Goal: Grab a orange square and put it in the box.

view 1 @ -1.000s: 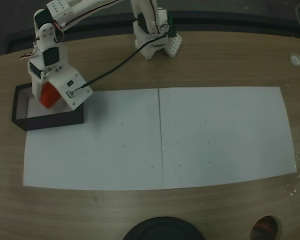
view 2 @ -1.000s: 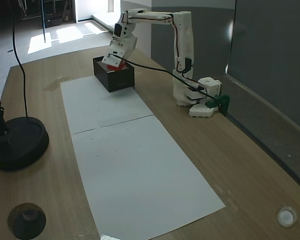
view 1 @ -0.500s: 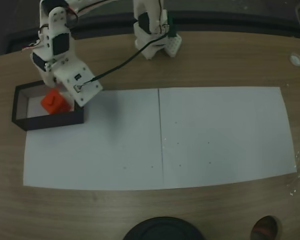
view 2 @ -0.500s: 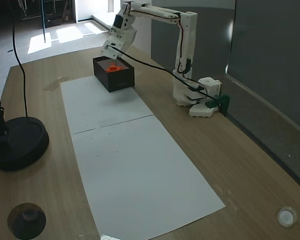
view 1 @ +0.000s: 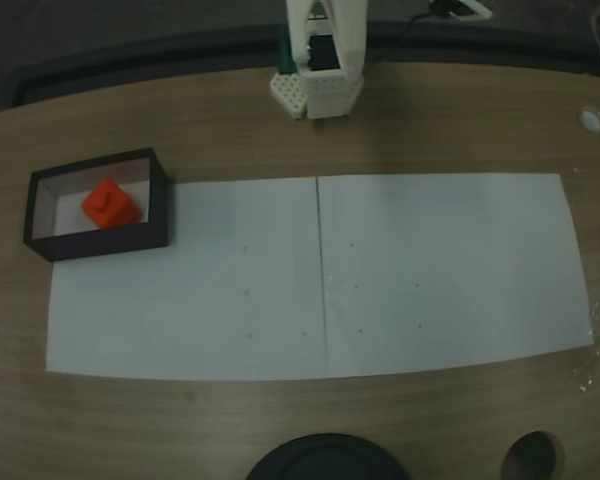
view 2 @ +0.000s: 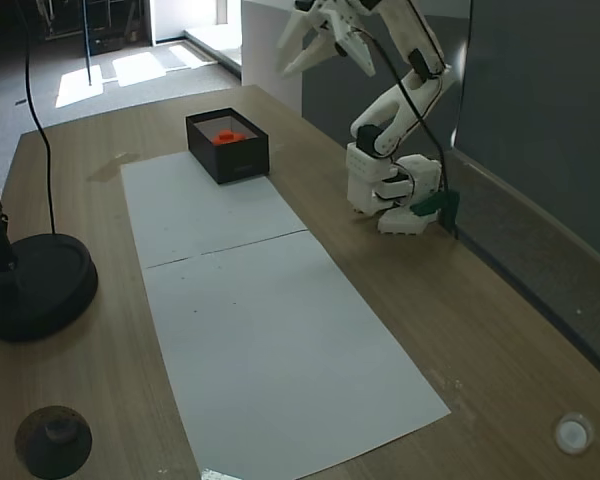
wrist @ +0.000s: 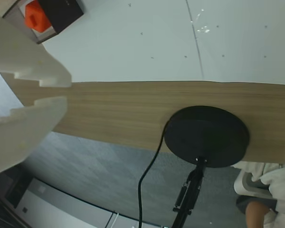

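Note:
The orange square [view 1: 111, 205] lies inside the box [view 1: 110, 240] at the table's left in a fixed view, stud up. It also rests within the black-walled box [view 2: 242, 162] as the orange square [view 2: 228, 137] in a fixed view. My gripper [view 2: 292, 40] is raised high near the arm's base, far from the box, open and empty. In the wrist view the gripper [wrist: 66, 91] has its white fingers [wrist: 28, 71] parted at the left edge, with the orange square [wrist: 36, 15] and box [wrist: 61, 10] at the top left corner.
Two white paper sheets [view 1: 430, 270] cover the table's middle. A black round stand base [view 2: 30, 285] sits at the near edge, also as the stand base [wrist: 206, 135] with a cable. A small white disc [view 1: 591, 119] lies far right. A seated person [wrist: 270, 190] is beyond the table.
The gripper let the orange square drop into the box, opened, then the arm swung up and back toward its base, away from the box.

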